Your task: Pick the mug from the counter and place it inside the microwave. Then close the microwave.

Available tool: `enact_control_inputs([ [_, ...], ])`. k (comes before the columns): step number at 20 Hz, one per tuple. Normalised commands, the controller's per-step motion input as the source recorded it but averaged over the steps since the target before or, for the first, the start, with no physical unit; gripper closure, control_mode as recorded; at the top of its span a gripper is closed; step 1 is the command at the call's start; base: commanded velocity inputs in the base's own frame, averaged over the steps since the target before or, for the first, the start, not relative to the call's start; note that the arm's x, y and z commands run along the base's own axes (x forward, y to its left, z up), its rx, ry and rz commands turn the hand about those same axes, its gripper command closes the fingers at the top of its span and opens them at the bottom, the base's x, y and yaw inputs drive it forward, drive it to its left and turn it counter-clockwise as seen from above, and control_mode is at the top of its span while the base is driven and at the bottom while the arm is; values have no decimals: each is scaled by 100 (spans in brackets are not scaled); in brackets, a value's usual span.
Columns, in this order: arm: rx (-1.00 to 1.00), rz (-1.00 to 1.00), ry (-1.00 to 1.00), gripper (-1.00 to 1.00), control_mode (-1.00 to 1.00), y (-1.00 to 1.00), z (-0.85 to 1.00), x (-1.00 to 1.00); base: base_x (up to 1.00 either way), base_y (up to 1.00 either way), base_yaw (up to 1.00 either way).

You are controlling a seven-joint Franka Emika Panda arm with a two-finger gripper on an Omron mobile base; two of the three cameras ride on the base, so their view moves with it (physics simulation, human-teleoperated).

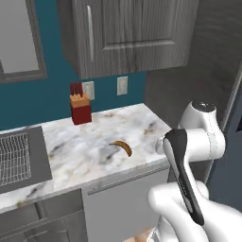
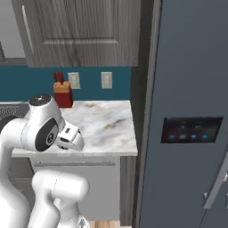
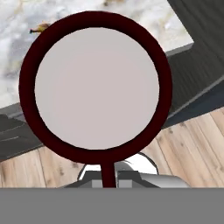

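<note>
Since the small maroon mug with its pale round interior [image 3: 96, 88] hangs rigid before the camera, the gripper [image 3: 107, 177] looks clamped on its thin handle, off the veined white marble counter [image 1: 94, 142]; light, stiff, likely slippery.

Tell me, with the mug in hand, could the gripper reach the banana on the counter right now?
Probably not. The gripper is shut on the mug, so it has no free jaws. The banana lies unobstructed on the counter, but the mug must be set down first.
</note>
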Motion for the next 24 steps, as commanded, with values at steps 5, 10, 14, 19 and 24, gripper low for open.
enact_control_inputs([
  [5,0,0,0,100,100,0,0,0,-76,6,-71],
  [10,0,0,0,100,100,0,0,0,-90,0,-71],
  [14,0,0,0,100,100,0,0,0,-82,0,-68],
  [19,0,0,0,100,100,0,0,0,-27,-23,-63],
  [24,0,0,0,100,100,0,0,0,27,-66,-46],
])
